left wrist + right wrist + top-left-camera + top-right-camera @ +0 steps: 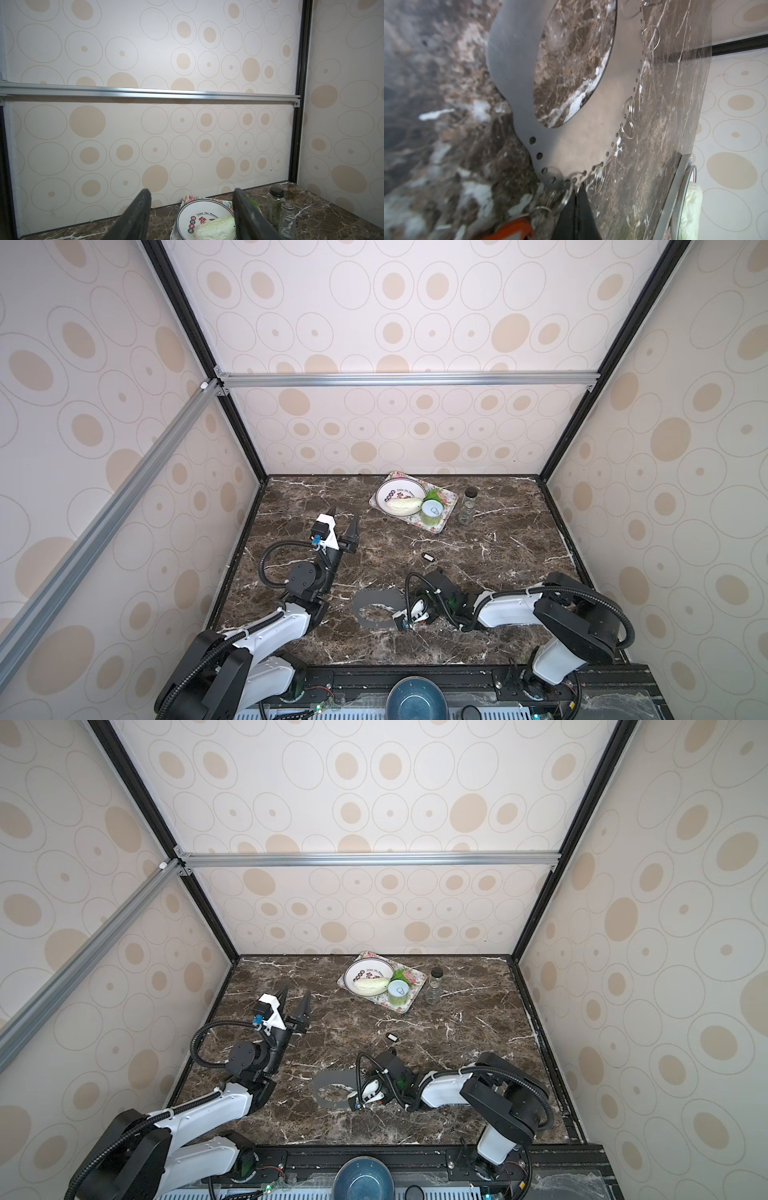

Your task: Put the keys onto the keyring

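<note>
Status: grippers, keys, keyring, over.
Left gripper open, empty. Right gripper shut at rim of flat grey metal keyring, red-tagged key alongside. Black-tagged key loose on marble table. Nothing obstructing.

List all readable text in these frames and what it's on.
"Enjoy The Mom…": plate, the rest is hidden.
Chinese characters on the same plate: too small or covered to read.
White label on the black key tag: too small to read.
Nothing else legible.

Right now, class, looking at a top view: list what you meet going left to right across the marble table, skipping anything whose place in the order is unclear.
left gripper → grey keyring → black-tagged key → glass jar
</note>
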{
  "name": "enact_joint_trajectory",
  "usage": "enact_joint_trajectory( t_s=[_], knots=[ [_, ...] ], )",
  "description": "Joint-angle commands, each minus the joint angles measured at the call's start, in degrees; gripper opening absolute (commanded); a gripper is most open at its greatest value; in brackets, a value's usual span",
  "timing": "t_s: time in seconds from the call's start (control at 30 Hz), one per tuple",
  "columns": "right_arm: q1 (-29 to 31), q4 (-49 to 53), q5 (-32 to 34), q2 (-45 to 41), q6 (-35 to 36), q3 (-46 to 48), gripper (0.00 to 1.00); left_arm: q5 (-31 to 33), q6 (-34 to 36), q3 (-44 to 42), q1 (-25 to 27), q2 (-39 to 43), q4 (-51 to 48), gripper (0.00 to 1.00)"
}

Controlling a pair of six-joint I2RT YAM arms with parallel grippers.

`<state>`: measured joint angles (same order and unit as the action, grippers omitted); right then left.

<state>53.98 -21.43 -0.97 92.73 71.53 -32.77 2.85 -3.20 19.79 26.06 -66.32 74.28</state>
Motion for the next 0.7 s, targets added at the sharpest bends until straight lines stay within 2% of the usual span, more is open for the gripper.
enact_joint_trajectory(
  t_s=[0.0,0.37,0.47,0.67],
  knots=[
    [0.3,1.5,-3.0,-1.5,-2.2,-0.5,0.0,-0.4,-0.3,1.7,-0.6,0.7,1.0,0.62],
    [-0.5,-4.1,-8.3,-8.4,-15.6,1.3,0.0,-0.8,-0.6,1.5,-0.7,1.1,1.1,0.62],
    [-0.8,-5.0,-7.3,-10.8,-24.6,0.6,0.0,-0.9,-0.7,1.4,-0.7,1.3,1.1,0.62],
    [-2.9,-8.8,-11.9,-16.0,-37.3,1.8,0.0,-1.5,-0.8,1.4,-0.7,1.1,1.4,0.62]
  ],
)
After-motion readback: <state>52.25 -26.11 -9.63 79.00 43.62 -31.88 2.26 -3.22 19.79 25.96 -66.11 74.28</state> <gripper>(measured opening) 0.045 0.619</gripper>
